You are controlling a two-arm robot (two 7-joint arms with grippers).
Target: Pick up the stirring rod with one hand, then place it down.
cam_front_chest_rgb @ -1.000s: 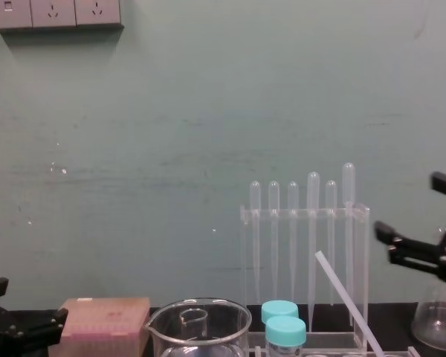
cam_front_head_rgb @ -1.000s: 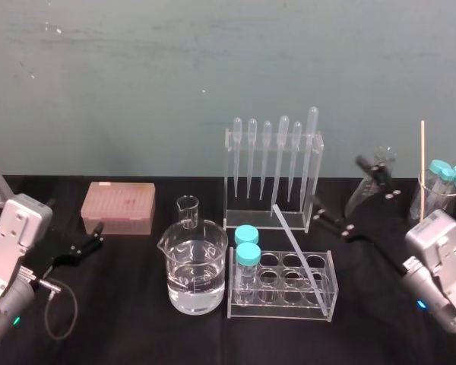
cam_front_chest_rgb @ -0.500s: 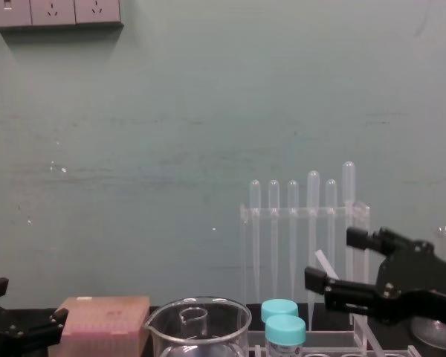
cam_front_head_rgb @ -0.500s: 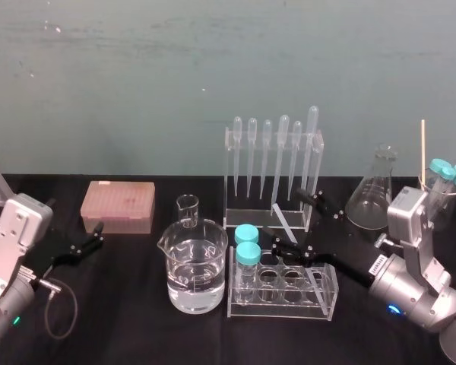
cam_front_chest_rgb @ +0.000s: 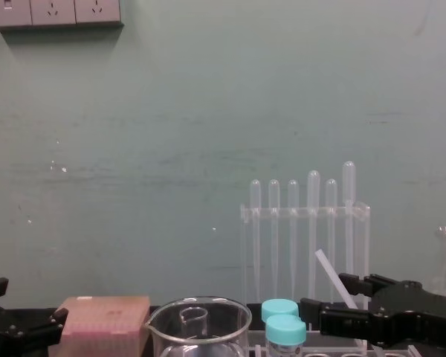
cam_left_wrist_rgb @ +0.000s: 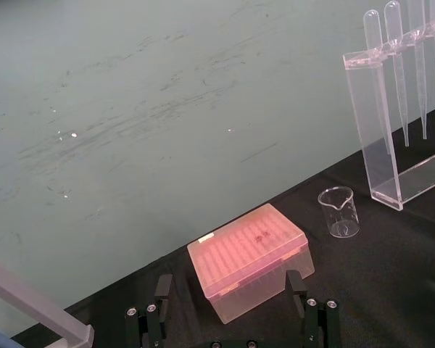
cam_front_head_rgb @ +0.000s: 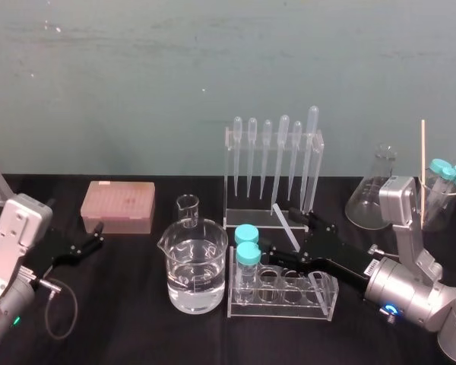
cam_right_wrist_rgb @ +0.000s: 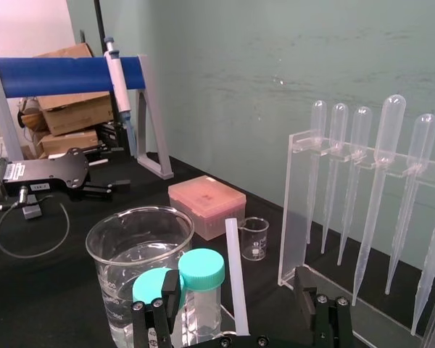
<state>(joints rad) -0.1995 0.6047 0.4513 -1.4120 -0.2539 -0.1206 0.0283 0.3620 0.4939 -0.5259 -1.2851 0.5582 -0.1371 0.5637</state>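
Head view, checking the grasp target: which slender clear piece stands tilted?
The stirring rod, leaning in the tube rack at the right tool; the bulb-topped pipettes hang upright.

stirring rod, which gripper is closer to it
Right. The right gripper, open, straddles the stirring rod over the test tube rack; the left gripper sits far off by the pink tip box.

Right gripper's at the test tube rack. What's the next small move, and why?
Probably close the right gripper on the stirring rod. In the right wrist view its open fingers stand one on each side of the rod, which leans up out of the test tube rack, so it looks lined up to grasp. The left gripper sits parked at the left.
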